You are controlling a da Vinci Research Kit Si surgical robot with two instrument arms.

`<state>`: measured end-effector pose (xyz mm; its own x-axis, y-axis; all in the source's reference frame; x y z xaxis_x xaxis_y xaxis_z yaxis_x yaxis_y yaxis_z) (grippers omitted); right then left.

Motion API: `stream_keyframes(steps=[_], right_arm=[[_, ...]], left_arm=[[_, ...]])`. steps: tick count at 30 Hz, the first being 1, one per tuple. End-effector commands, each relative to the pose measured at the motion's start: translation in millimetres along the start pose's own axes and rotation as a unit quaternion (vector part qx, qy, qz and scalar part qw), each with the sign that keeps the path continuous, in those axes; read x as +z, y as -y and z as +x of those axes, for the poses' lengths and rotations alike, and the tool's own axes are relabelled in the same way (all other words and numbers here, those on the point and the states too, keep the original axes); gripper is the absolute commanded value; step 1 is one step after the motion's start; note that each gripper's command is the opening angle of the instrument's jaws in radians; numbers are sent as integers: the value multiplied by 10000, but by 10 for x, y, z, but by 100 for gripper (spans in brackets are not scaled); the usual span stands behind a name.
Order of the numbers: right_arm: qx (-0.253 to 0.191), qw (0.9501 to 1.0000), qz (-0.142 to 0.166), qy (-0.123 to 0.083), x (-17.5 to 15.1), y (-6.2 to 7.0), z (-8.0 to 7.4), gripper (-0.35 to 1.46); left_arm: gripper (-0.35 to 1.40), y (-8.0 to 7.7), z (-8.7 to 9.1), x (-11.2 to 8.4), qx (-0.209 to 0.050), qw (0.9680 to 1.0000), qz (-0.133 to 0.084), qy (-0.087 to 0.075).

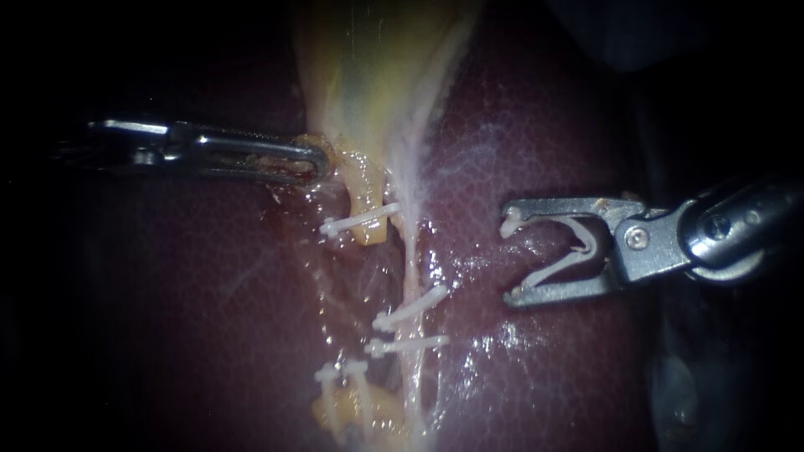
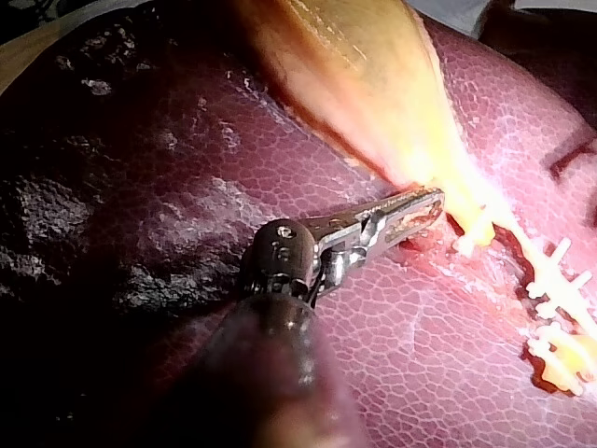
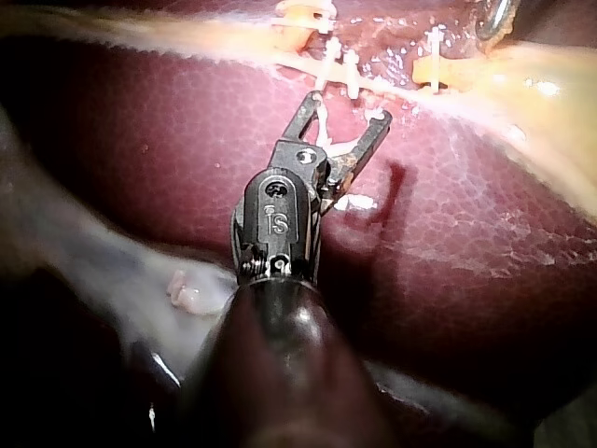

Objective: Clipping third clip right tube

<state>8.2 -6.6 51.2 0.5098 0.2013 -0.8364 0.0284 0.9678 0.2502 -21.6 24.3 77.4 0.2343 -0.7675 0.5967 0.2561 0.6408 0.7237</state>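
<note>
My right instrument (image 1: pixel 509 258) holds a new clip (image 1: pixel 563 264) in wide-apart jaws, just right of the right tube (image 1: pixel 410 259), not touching it. 2 clips (image 1: pixel 410 307) sit on that tube; the 3rd is not yet placed. My left instrument (image 1: pixel 316 159) is clamped on the gallbladder (image 1: pixel 377 67) edge.

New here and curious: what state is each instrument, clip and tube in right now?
Left instrument: jaws shut on the gallbladder.
Right tube: whole, two clips shut on it.
Left tube: looks parted between its upper clip and its two lower clips.
Right instrument: jaws spread, holding an open clip, short of the right tube.
</note>
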Motion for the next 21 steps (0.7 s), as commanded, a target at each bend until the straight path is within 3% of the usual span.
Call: stream_keyframes(steps=[1,7,9,14,17,21], right_arm=[[2,10000,0,-1,0,0,0,50],[1,10000,19,7,0,0,0,50],[2,10000,18,8,0,0,0,50],[5,10000,27,3,2,0,1,50],[8,10000,36,-1,4,-1,2,50],[13,10000,80,-22,8,-1,4,50]], left_arm=[[-35,0,-1,-1,-4,10000,3,-1],[-35,2,-17,-24,-51,10000,24,-8],[-35,3,-30,-42,-90,9999,-49,-9],[-35,5,-55,-80,-99,9997,-174,170],[-35,6,-61,-90,-70,9996,-200,199],[-35,6,-59,-90,-66,9995,-214,201]])
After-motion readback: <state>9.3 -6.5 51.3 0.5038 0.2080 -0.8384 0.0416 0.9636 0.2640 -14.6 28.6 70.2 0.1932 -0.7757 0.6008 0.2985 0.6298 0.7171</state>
